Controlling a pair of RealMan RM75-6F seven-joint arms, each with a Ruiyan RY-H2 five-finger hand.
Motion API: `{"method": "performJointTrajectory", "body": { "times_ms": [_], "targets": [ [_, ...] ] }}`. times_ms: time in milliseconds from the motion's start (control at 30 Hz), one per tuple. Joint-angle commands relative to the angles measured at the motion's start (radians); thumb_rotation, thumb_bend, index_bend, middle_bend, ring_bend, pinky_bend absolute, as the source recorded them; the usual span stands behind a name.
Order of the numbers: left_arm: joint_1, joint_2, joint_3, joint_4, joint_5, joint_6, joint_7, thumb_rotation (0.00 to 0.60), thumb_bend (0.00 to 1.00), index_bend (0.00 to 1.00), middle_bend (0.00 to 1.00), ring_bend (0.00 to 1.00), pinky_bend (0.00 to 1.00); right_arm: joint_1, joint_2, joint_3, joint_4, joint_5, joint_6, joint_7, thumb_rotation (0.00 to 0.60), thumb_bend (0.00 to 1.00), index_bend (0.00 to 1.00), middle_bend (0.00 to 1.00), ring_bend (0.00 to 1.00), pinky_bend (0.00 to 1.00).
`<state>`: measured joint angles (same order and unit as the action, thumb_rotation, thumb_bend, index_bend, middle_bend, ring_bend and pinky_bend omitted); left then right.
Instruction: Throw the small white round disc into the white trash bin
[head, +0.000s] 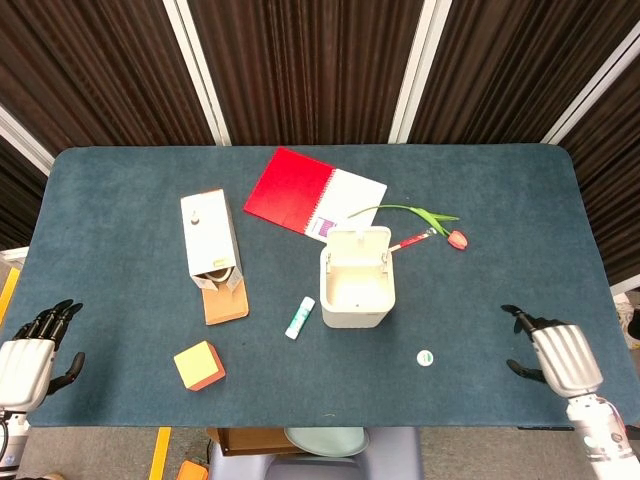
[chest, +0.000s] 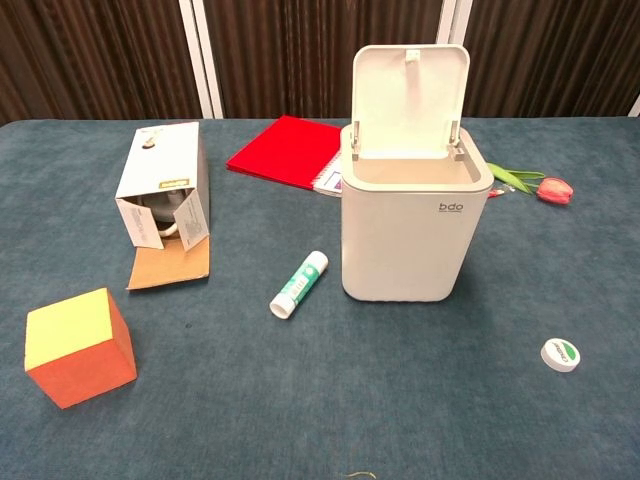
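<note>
The small white round disc (head: 426, 357) lies flat on the blue table, right of and nearer than the white trash bin (head: 357, 281). In the chest view the disc (chest: 561, 354) shows a green mark on top, and the bin (chest: 414, 220) stands with its lid raised. My right hand (head: 556, 355) hovers over the table's front right corner, right of the disc, fingers spread and holding nothing. My left hand (head: 30, 357) stays over the front left corner, fingers apart and empty. Neither hand shows in the chest view.
A green-and-white glue stick (head: 300, 317) lies left of the bin. An opened white carton (head: 210, 240) and an orange-yellow cube (head: 198, 365) sit to the left. A red notebook (head: 312, 192) and a tulip (head: 442, 228) lie behind the bin.
</note>
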<state>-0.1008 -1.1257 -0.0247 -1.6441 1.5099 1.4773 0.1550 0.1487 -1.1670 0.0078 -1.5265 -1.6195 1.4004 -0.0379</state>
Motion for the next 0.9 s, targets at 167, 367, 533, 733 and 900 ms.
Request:
{"method": "performJointTrajectory", "body": {
  "times_ms": [167,367,533,733,900],
  "targets": [
    [-0.001,-0.001,-0.005,0.008,-0.015,-0.008,-0.011,0.6,0.41,0.14,0.11,0.17,0.33,0.106,-0.035,-0.002,0.009,-0.017,-0.154,-0.053,0.6,0.07,0.45,0.79,0.86,0.96],
    [-0.011,-0.003,-0.002,0.012,-0.021,-0.032,-0.01,0.6,0.41,0.14,0.11,0.17,0.33,0.158,-0.069,-0.012,0.006,-0.019,-0.233,-0.046,0.6,0.13,0.48,0.81,0.88,0.98],
    [-0.011,-0.001,-0.005,0.013,-0.031,-0.035,-0.017,0.6,0.41,0.14,0.11,0.17,0.33,0.197,-0.084,-0.023,0.004,-0.004,-0.307,-0.036,0.6,0.17,0.49,0.81,0.88,0.98],
    [-0.011,-0.001,-0.006,0.013,-0.032,-0.036,-0.017,0.6,0.41,0.14,0.11,0.17,0.33,0.216,-0.109,-0.027,0.034,-0.016,-0.322,-0.044,0.6,0.21,0.53,0.81,0.88,0.98],
    [-0.015,0.001,-0.005,0.014,-0.041,-0.05,-0.02,0.6,0.41,0.14,0.11,0.17,0.33,0.251,-0.162,-0.035,0.088,-0.016,-0.364,-0.003,0.6,0.21,0.54,0.82,0.88,0.98]
  ]
}}
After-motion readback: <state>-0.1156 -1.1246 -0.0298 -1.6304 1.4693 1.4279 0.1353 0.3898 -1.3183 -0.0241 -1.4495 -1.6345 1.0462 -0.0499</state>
